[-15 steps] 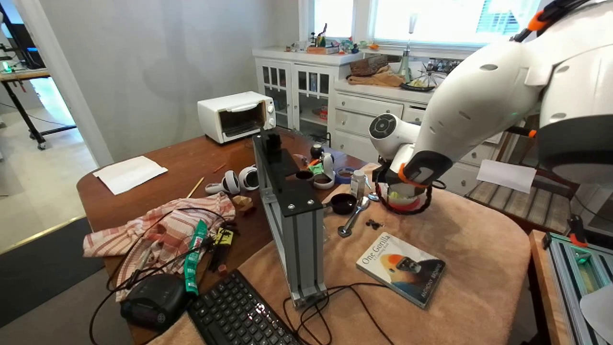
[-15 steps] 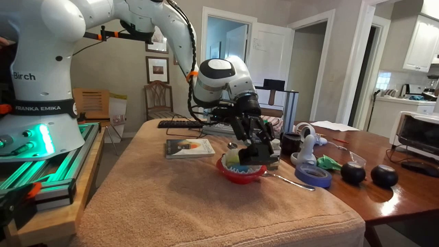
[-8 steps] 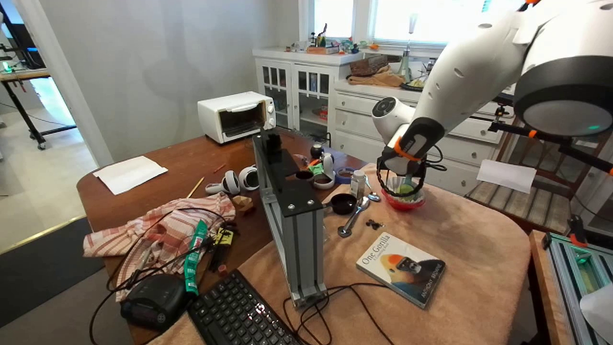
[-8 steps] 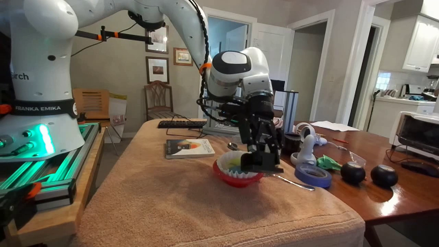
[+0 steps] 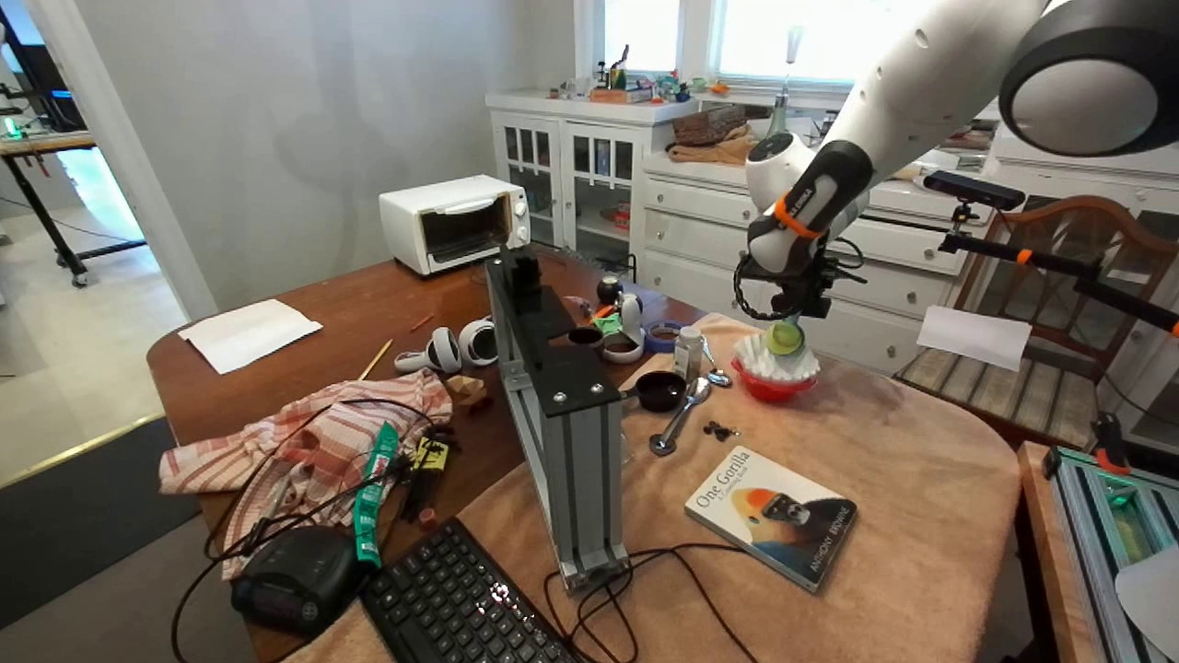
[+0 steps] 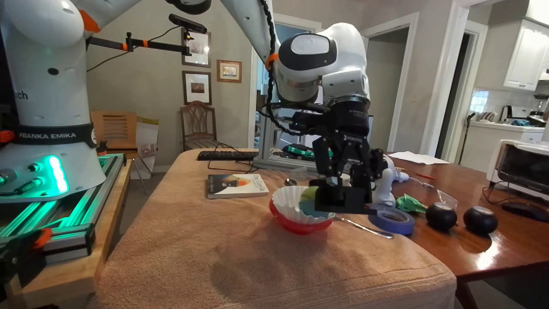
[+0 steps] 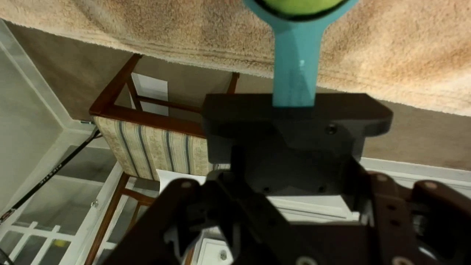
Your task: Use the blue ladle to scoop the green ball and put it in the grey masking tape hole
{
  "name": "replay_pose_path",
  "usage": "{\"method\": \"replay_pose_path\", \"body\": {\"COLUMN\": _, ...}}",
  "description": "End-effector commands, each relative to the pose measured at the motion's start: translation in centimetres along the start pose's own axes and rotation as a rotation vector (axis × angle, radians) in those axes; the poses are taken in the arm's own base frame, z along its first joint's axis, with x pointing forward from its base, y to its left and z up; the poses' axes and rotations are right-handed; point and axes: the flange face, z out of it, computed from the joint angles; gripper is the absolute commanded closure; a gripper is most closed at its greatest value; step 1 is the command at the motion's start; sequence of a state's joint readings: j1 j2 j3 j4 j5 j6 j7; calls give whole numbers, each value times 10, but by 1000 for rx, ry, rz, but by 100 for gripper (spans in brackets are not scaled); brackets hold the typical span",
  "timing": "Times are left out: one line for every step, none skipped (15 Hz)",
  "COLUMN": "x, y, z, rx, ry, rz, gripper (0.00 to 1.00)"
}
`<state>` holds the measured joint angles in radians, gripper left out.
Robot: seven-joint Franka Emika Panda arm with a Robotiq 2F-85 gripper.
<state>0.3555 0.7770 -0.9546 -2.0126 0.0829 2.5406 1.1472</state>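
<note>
My gripper (image 7: 294,158) is closed around a black block at the end of the blue ladle (image 7: 296,59), whose teal handle reaches up the wrist view. The green ball (image 7: 301,5) sits in the ladle's cup, partly cut off by the top edge. In an exterior view the ball (image 5: 785,339) shows about level with the upper edge of a white pleated paper liner (image 5: 755,359) in a red bowl (image 5: 774,390). In an exterior view the teal cup (image 6: 312,209) overlaps the liner's side. The masking tape roll (image 6: 392,219) looks blue-violet, not grey; it lies to the right of the bowl there.
A spoon (image 6: 364,227) lies between bowl and tape. Beyond the tape are a green clip (image 6: 411,203) and two black round holders, one nearer (image 6: 441,216). A small bottle (image 5: 689,354), a black cup (image 5: 660,393), a book (image 5: 772,517) and a metal frame (image 5: 585,479) stand around.
The arm has risen and tilted more upright. The ladle with the ball has come up from deep in the bowl to the liner's upper edge, and the liner looks raised.
</note>
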Motion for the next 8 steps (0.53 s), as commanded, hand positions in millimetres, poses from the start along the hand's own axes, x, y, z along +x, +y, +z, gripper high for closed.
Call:
{"method": "replay_pose_path", "body": {"x": 10, "y": -2, "z": -15, "rx": 42, "ry": -111, "rz": -20, "gripper": 65}}
{"method": "replay_pose_path", "body": {"x": 11, "y": -4, "z": -15, "rx": 51, "ry": -132, "rz": -23, "gripper": 65}}
{"method": "replay_pose_path", "body": {"x": 13, "y": -5, "z": -18, "rx": 65, "ry": -153, "rz": -30, "gripper": 65}}
{"method": "replay_pose_path", "body": {"x": 14, "y": -6, "z": -19, "rx": 72, "ry": -167, "rz": -31, "gripper": 65}}
{"method": "replay_pose_path", "body": {"x": 15, "y": -6, "z": -21, "rx": 84, "ry": -184, "rz": -33, "gripper": 65}}
{"method": "replay_pose_path", "body": {"x": 16, "y": -6, "z": -22, "rx": 97, "ry": -202, "rz": -40, "gripper": 65}}
{"method": "replay_pose_path", "body": {"x": 18, "y": -3, "z": -23, "rx": 110, "ry": -215, "rz": -41, "gripper": 65}}
{"method": "replay_pose_path", "body": {"x": 19, "y": -2, "z": -23, "rx": 117, "ry": -227, "rz": -40, "gripper": 65}}
